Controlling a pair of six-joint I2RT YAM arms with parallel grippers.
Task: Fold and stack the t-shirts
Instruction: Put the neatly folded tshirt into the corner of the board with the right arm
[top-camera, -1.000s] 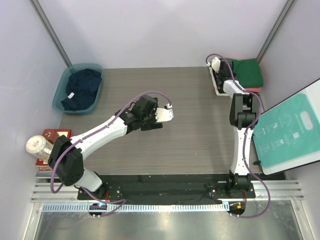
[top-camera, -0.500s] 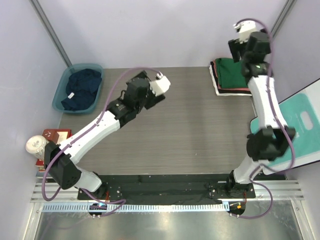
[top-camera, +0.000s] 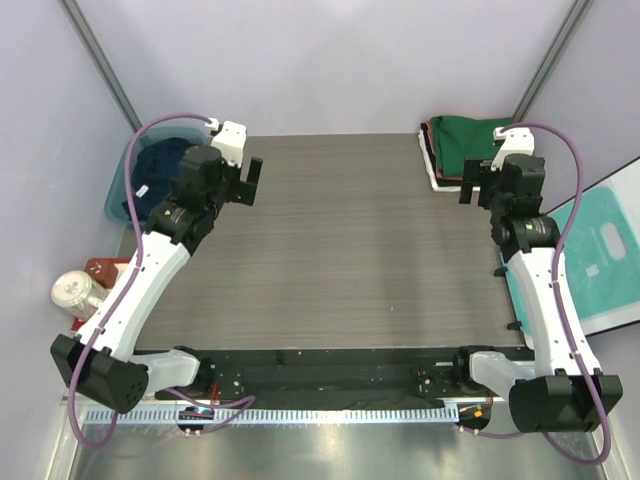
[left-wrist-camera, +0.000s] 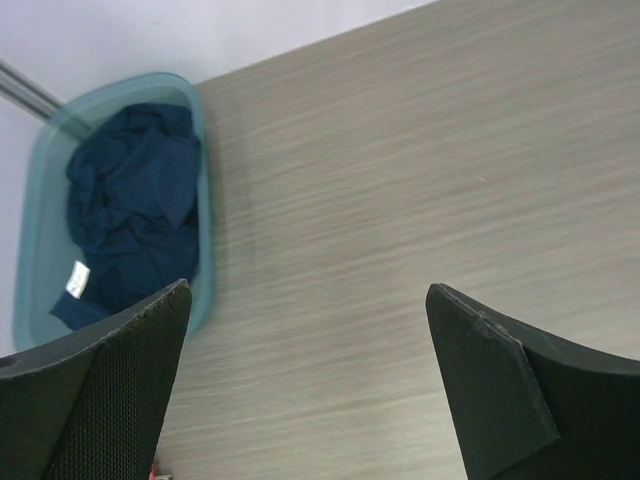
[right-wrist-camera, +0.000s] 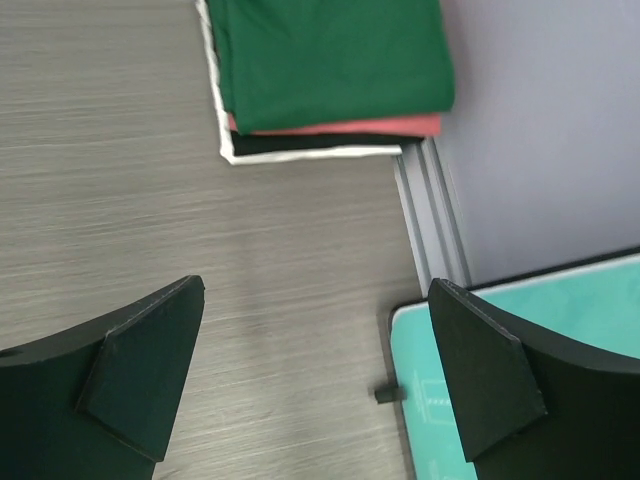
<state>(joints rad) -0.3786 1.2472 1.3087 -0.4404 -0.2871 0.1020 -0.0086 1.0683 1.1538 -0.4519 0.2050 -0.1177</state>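
The left claw (left-wrist-camera: 307, 292) is released, its 2 jaws spread wide with nothing between them, hanging over bare surface (top-camera: 340, 250) just beside the teal tub (left-wrist-camera: 203, 200). The navy t-shirt (left-wrist-camera: 130, 220) lies crumpled inside that tub. The right claw (right-wrist-camera: 316, 288) is likewise released and empty, near the stack in the far right corner, where the green t-shirt (right-wrist-camera: 330, 55) lies folded on top of the coral-red (right-wrist-camera: 340, 126), black (right-wrist-camera: 310, 142) and white (right-wrist-camera: 300, 155) ones.

The navy t-shirt looks like the 1 left to fold. Because it is bunched up, a careless pinch may catch only a loose layer, or a jaw may hook the tub's rim and drag the tub along. On the right, any low sweep toward the stack could push the green top layer askew.

The left arm reaches long from its base to the far left corner, wrist tipped downward. The right arm rises along the right edge, beside the teal board (top-camera: 590, 270).
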